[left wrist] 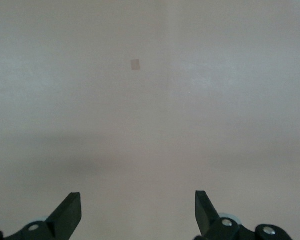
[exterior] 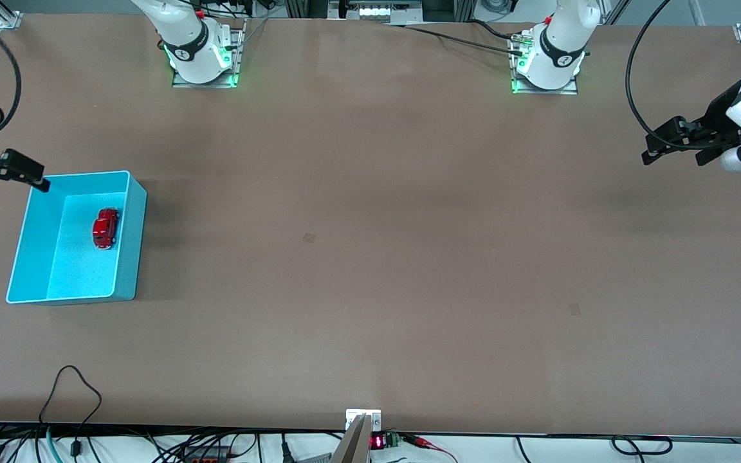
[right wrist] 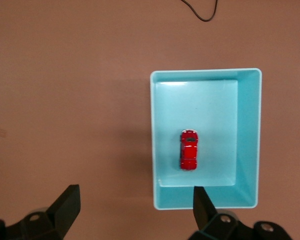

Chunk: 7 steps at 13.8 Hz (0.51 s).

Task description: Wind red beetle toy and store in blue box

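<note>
Red beetle toy (exterior: 105, 228): on its wheels inside blue box (exterior: 127, 257).
Right gripper (exterior: 20, 173): spread wide, empty, apparently above box's corner.
Left gripper (exterior: 674, 146): spread wide, empty, far from box.

Glossy red beetle toy (exterior: 105, 228), light blue box (exterior: 131, 257), brown table (exterior: 370, 257)

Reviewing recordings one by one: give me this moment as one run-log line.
red beetle toy: in blue box | right gripper: open, empty, over box corner | left gripper: open, empty, waiting over bare table
</note>
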Tool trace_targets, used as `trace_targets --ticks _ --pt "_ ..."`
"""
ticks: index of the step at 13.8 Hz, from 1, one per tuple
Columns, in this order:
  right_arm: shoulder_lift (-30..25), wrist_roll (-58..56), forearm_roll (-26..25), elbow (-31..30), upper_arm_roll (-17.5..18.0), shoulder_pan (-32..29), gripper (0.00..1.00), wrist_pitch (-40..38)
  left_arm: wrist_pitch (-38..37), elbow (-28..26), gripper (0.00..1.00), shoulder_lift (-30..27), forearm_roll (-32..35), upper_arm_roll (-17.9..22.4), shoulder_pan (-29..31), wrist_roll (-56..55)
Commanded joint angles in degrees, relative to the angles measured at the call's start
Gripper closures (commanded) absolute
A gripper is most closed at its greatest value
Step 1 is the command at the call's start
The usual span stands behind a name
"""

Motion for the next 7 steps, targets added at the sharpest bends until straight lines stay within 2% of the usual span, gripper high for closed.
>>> trace_targets --ticks 1,7 --pt "1.0 6.9 0.7 1.7 2.4 1.5 0.00 -1.1 -0.4 -1.0 0.00 -1.3 -0.1 -0.6 0.9 2.1" --pt "1.0 8.1 -0.1 1.9 2.3 2.8 0.00 -1.6 -0.4 -1.1 0.00 -1.5 -0.1 -0.6 0.9 -0.9"
